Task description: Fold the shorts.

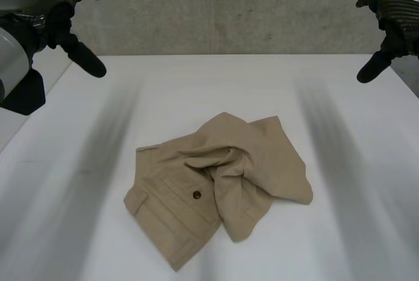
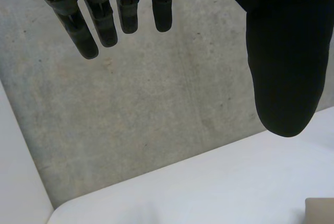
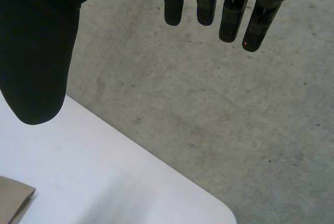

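Observation:
Beige shorts (image 1: pixel 216 186) lie crumpled in a heap at the middle of the white table (image 1: pixel 340 228), one leg thrown over the other, a dark button and a pocket flap showing. High over the table's far left corner hangs my left hand (image 1: pixel 55 6), fingers (image 2: pixel 86 31) straight and thumb (image 2: pixel 284 72) spread, holding nothing. My right hand (image 1: pixel 393 12) hangs high over the far right corner, its fingers (image 3: pixel 232 15) straight and thumb (image 3: pixel 36 67) apart, also empty. A beige scrap of the shorts (image 2: pixel 321 211) shows beyond the left thumb, and another bit of the shorts (image 3: pixel 13 203) shows below the right thumb.
A grey concrete wall (image 1: pixel 229 12) stands behind the table's far edge. The table's rounded far corners (image 2: pixel 68 211) (image 3: pixel 224 216) show below each hand, with the concrete wall (image 3: pixel 235 114) beyond. Bare table surrounds the shorts on all sides.

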